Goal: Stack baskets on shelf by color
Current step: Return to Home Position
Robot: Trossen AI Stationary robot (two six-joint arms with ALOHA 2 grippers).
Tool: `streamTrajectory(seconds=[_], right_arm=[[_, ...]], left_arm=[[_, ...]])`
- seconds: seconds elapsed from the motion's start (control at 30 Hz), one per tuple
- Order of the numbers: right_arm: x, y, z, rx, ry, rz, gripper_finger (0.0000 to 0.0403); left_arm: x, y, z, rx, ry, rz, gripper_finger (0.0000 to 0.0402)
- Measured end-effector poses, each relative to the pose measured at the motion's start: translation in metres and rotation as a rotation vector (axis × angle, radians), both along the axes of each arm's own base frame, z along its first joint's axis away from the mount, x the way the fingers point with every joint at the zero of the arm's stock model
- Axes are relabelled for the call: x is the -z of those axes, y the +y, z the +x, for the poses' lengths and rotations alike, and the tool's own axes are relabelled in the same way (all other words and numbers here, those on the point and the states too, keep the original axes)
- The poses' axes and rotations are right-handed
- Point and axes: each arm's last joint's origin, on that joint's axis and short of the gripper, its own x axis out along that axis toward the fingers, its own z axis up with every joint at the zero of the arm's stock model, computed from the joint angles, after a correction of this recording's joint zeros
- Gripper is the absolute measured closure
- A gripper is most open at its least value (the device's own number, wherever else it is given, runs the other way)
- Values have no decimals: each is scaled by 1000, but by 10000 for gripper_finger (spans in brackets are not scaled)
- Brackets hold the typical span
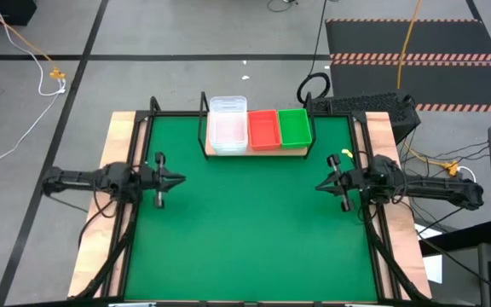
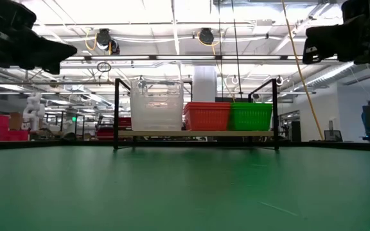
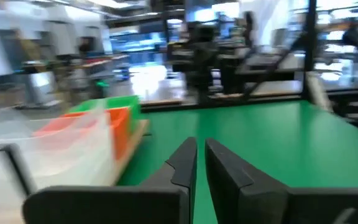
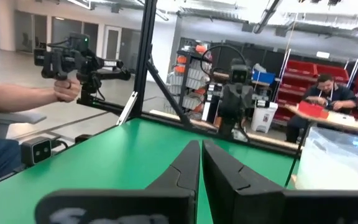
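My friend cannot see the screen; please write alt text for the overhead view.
Clear baskets, red-orange baskets and green baskets sit in a row, left to right, on a shelf at the green mat's far edge. The left gripper and right gripper, both shut, flank the mat.

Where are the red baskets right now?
In the high view, the red baskets sit in the middle of the shelf, between the clear baskets and the green baskets.
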Motion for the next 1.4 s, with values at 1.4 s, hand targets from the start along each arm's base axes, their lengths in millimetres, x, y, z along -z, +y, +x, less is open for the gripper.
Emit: streamTrajectory(seconds=[1.4], right_arm=[[3,0,0,15,0,-94,392]], left_arm=[[8,2,4,128,94,-23,364]])
